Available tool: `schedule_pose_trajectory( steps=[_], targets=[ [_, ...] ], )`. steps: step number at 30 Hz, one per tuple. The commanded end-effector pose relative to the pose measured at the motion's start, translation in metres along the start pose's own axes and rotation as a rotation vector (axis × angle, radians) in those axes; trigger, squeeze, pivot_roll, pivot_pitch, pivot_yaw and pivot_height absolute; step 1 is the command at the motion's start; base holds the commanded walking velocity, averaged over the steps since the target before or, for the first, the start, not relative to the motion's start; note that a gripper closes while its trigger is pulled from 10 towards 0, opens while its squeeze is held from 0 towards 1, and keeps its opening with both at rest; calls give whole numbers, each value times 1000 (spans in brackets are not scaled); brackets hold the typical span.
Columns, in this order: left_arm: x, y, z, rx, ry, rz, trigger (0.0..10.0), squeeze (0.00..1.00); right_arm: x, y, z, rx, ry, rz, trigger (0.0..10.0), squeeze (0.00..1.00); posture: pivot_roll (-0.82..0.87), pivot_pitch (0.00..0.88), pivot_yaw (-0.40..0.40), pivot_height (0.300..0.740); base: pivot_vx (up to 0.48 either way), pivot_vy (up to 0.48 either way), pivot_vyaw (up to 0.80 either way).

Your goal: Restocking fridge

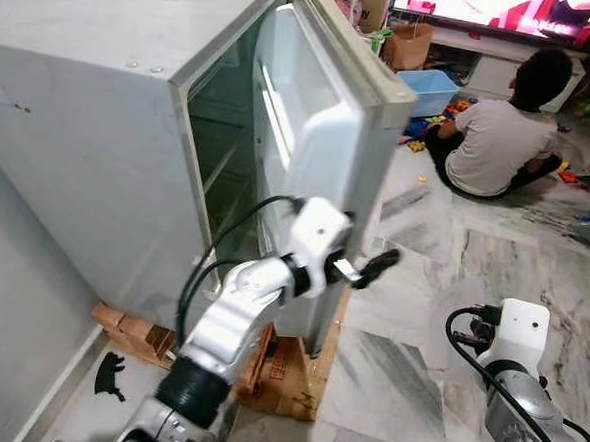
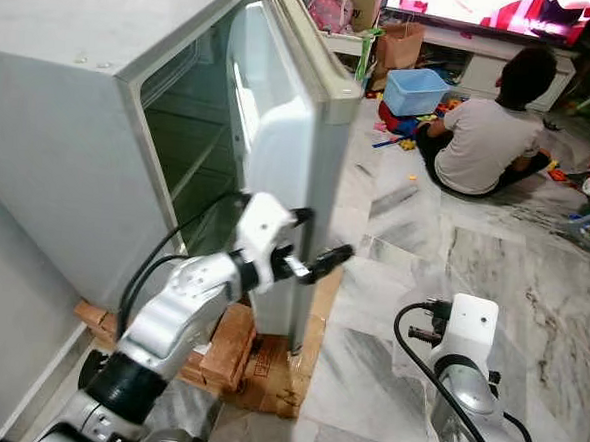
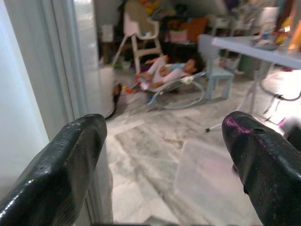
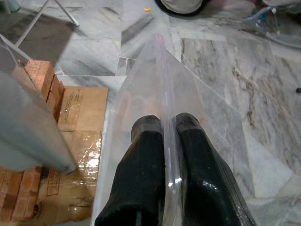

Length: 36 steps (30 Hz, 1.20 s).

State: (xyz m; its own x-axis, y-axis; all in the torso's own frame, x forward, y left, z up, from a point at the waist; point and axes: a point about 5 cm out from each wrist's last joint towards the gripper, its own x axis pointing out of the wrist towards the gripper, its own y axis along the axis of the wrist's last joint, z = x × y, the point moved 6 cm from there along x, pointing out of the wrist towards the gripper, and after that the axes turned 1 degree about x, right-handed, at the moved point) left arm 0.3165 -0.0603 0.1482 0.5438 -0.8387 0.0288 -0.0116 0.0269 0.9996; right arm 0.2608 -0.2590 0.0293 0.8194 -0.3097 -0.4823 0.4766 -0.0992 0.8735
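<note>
Fridge point(image 1: 101, 119) occupies the upper left of the frame: a pale grey metal box, raised off the floor on bricks point(image 2: 229, 349) and flattened cardboard point(image 1: 290, 376), presumably to keep its base clear of the marble floor point(image 2: 531, 286). Its door point(image 1: 315, 132) stands ajar, the moulded white plastic inner liner facing the cabinet, with dim shelves visible in the gap.

Left pincer point(image 1: 372, 266) sits just beside the door's free edge at centre frame, its 2 black rubbery fingers point(image 3: 66, 174) spread apart and grasping nothing; the door edge runs along 1 side of the wrist view. Judged from this, the arm is placed to hook or push the door wider.

Right pincer point(image 4: 164, 141) is clenched on a clear plastic bag point(image 4: 160, 84), thin, glossy and creased, pinched along its seam so it hangs flat. The right arm point(image 1: 513, 340) is held low at lower right, well apart from the fridge, likely keeping the stock out of the door's swing. Contents of the bag cannot be made out.

A person point(image 1: 496, 133) sits on the floor at upper right among toys, beside a blue tub point(image 2: 415, 88), well clear of the door.
</note>
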Motion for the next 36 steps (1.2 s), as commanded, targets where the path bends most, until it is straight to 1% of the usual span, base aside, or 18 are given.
schedule_pose_trajectory(
  steps=[1, 9, 12, 14, 15, 16, 18, 20, 22, 23, 25, 26, 27, 28, 33, 34, 35, 36],
  targets=[
    [5, -2, 4, 9, -21, -11, 10000, 0, 0, 2, 5, -6, -22, 1, 10000, 0, -28, 0, -14, 740, 0, -435, 0],
    [8, -8, 7, 20, -22, -21, 10000, 0, 1, 4, 4, -2, -31, 6, 10000, 0, -24, 0, -15, 740, 0, -435, 0],
    [5, -9, 1, 11, 8, -22, 10000, 0, 2, 6, 1, -5, -24, 12, 10000, 0, -24, 0, -15, 740, 170, -362, 0],
    [-3, -13, -8, 22, 41, -32, 10000, 0, 4, 9, -2, -12, -14, 23, 10000, 0, -19, 0, -18, 740, 0, -307, 0],
    [-12, -16, -16, 6, 76, -32, 10000, 0, 6, 12, -3, -12, -12, 30, 10000, 0, -15, 0, -19, 740, 0, -416, 0],
    [-12, -16, -16, 6, 76, -32, 10000, 0, 6, 12, -3, -12, -12, 30, 10000, 0, -15, 0, -19, 740, 0, -416, 0],
    [-31, -23, -36, 2, 166, -45, 10000, 0, 9, 17, -4, -6, -9, 44, 10000, 0, -5, 0, -22, 740, 0, -435, 0],
    [-40, -27, -45, -1, 209, -53, 10000, 0, 10, 20, -5, -5, -5, 51, 10000, 0, 1, 0, -24, 740, 0, -428, 0],
    [-54, -32, -60, 12, 287, -71, 10000, 0, 12, 23, -8, -4, 2, 59, 10000, 0, 3, 0, -25, 740, 0, -424, 0],
    [-69, -36, -75, 25, 376, -84, 10000, 0, 13, 25, -10, -5, 8, 66, 10000, 0, 6, 0, -26, 740, 266, -398, 0],
    [-73, -36, -80, 29, 403, -86, 10000, 0, 13, 26, -11, -6, 10, 69, 10000, 0, 6, 0, -26, 740, 266, -398, 0],
    [-97, -40, -100, 25, 542, -94, 10000, 0, 14, 29, -12, -6, 14, 82, 10000, 0, 13, 0, -28, 740, 292, -322, 0],
    [-113, -43, -111, 19, 620, -102, 10000, 0, 15, 31, -13, -5, 16, 87, 10000, 0, 14, 0, -28, 740, 292, -319, 0],
    [-134, -48, -122, 7, 717, -115, 10000, 0, 16, 33, -14, -2, 18, 94, 10000, 0, 19, 0, -29, 740, 296, -319, 0],
    [-173, -62, -128, -12, 835, -168, 10000, 0, 21, 36, -16, -10, 29, 105, 10000, 0, 32, 0, -36, 740, 302, -344, 0],
    [-173, -62, -128, -12, 835, -168, 10000, 0, 21, 36, -16, -10, 29, 105, 10000, 0, 32, 0, -36, 740, 296, -375, 0],
    [-180, -64, -127, -10, 851, -179, 10000, 0, 22, 38, -19, -12, 35, 110, 10000, 0, 36, 0, -40, 740, 296, -375, 0],
    [-182, -64, -127, -7, 858, -182, 10000, 0, 22, 38, -20, -13, 37, 112, 10000, 0, 37, 0, -41, 740, 296, -375, 0]
  ],
)
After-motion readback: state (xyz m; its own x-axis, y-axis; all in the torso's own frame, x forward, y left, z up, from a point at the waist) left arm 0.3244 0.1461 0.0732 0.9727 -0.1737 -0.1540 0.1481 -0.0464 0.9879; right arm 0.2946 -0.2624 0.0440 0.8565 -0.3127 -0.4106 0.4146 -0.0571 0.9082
